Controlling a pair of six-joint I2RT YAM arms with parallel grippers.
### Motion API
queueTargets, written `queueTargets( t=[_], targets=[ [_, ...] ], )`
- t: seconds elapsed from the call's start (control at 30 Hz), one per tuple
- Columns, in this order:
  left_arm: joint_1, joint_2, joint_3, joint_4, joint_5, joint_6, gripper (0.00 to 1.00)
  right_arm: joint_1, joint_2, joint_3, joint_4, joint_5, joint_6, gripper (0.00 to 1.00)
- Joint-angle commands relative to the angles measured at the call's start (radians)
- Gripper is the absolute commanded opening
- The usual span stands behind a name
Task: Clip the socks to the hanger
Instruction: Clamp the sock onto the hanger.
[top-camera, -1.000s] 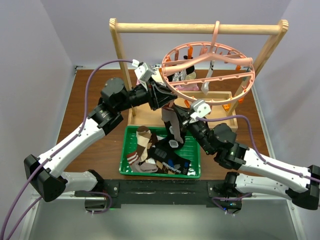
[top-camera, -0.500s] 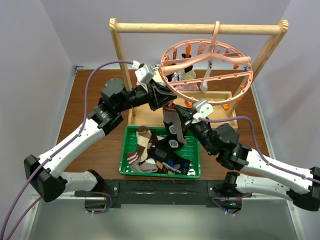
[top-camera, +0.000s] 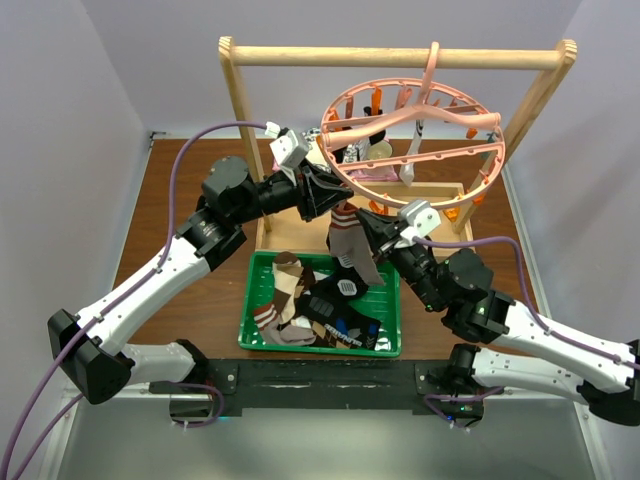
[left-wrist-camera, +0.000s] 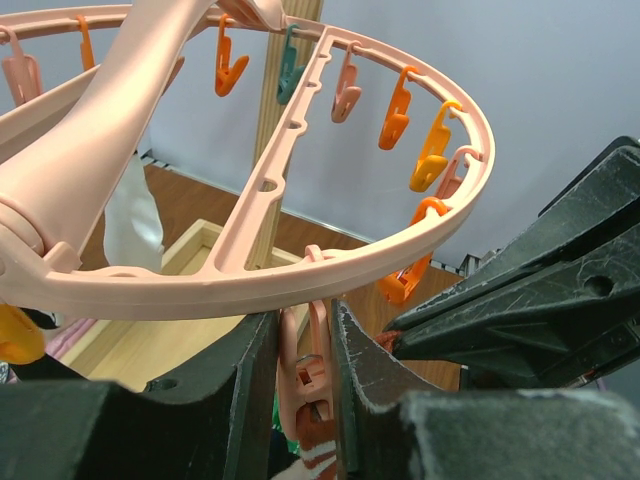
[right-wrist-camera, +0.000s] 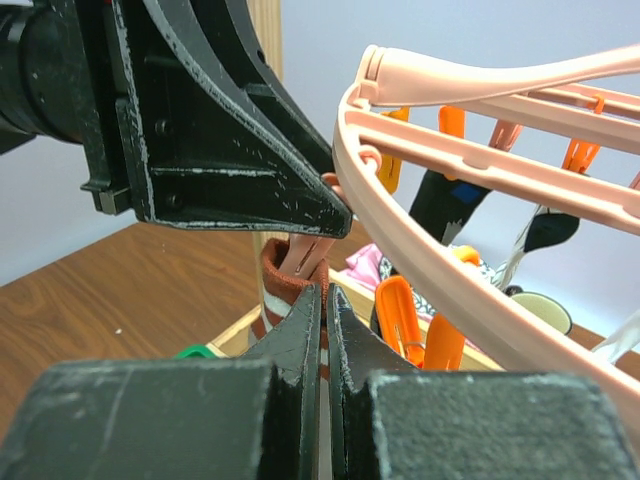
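Note:
The pink ring hanger (top-camera: 415, 150) hangs by its hook from the wooden rack. My left gripper (top-camera: 335, 197) is under its near left rim. In the left wrist view it (left-wrist-camera: 305, 335) is shut on a pink clip (left-wrist-camera: 318, 345), squeezing it. A brown sock with white stripes (top-camera: 350, 245) hangs below, its cuff at the clip's mouth (left-wrist-camera: 312, 450). My right gripper (top-camera: 375, 230) is shut on that cuff; in the right wrist view it (right-wrist-camera: 325, 300) pinches the sock (right-wrist-camera: 280, 280) just below the clip (right-wrist-camera: 305, 258). Other socks (top-camera: 395, 160) hang from clips farther back.
The light wooden rack (top-camera: 235, 110) stands on a wooden box base (top-camera: 465, 245). A green tray (top-camera: 250, 300) with several loose socks lies in front. A pink cloth (right-wrist-camera: 370, 265) lies behind the box. Orange clips (right-wrist-camera: 400, 320) hang close to my right fingers.
My right arm has shifted right and lifted the brown striped sock, so its cuff now sits at the clip that my left gripper holds. The left arm has barely moved.

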Motion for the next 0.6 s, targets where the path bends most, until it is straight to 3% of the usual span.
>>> queueTargets(
  t=[0.0, 0.17, 0.23, 0.33, 0.4, 0.47, 0.57],
  targets=[
    [-0.001, -0.025, 0.006, -0.008, 0.047, 0.037, 0.00, -0.003, -0.012, 0.056, 0.017, 0.000, -0.009, 0.00],
    [-0.001, -0.030, 0.002, -0.011, 0.035, 0.045, 0.00, -0.005, -0.006, 0.059, 0.014, 0.002, -0.011, 0.00],
    [-0.001, -0.030, -0.001, -0.014, 0.012, 0.053, 0.07, -0.005, 0.001, 0.063, 0.014, 0.002, -0.015, 0.00],
    [-0.001, -0.033, -0.008, -0.016, -0.031, 0.054, 0.29, -0.005, 0.014, 0.066, 0.017, -0.001, -0.017, 0.00],
    [-0.001, -0.036, -0.012, -0.013, -0.043, 0.053, 0.60, -0.005, 0.021, 0.070, 0.016, -0.006, -0.020, 0.00],
    [0.000, -0.037, -0.017, -0.005, -0.057, 0.039, 0.84, -0.005, 0.035, 0.075, 0.016, -0.009, -0.021, 0.00],
    [0.003, -0.040, -0.017, -0.008, -0.068, 0.022, 0.98, -0.005, 0.052, 0.081, 0.016, -0.013, -0.021, 0.00]
  ],
)
